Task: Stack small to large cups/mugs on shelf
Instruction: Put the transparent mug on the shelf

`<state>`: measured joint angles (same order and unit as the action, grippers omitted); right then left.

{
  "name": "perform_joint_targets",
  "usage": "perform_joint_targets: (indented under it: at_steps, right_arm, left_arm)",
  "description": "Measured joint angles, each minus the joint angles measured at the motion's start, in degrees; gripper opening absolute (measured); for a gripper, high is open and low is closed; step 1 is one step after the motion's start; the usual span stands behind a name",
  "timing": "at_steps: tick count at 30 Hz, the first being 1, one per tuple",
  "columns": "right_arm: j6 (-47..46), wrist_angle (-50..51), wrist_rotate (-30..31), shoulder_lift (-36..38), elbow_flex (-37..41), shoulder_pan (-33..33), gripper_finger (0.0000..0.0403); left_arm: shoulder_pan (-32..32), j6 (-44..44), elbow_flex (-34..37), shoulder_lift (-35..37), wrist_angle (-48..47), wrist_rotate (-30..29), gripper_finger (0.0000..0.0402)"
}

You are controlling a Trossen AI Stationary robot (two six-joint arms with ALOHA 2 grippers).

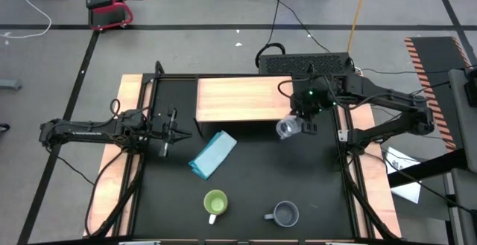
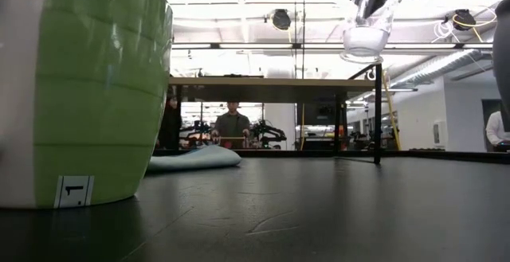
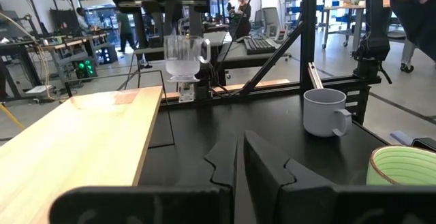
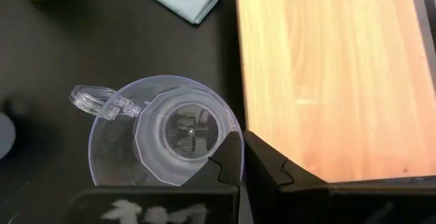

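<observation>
Three cups: one clear cup (image 1: 287, 128) pinched in right tool (image 1: 297, 123) beside shelf (image 1: 242, 100), two mugs on table, left tool (image 1: 177, 132) pressed together.

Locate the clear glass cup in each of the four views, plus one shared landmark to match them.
High view: clear glass cup in the right gripper, just off the shelf's right front corner.
Low view: cup hanging at top right, above the table.
Left wrist view: cup upper centre, raised beyond the shelf.
Right wrist view: cup seen from above, rim pinched by the fingers.
Shared landmark: the shelf, in all views.
</observation>
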<state>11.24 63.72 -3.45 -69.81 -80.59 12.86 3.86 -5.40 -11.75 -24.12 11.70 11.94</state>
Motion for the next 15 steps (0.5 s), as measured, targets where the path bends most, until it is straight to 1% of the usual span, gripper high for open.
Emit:
perform_joint_targets:
  at_steps: [6,15]
  right_arm:
    - [0.05,-0.03,-1.35,-4.38,-7.21,0.42,0.0000]
    - [1.70,3.81,-1.37,-14.89,-19.96,0.61,0.0000]
  left_arm:
    - [0.00,-0.09,0.00,0.01,-0.22,0.01,0.0031]
    - [-0.01,-0.34,0.00,0.00,-1.66,0.00,0.0031]
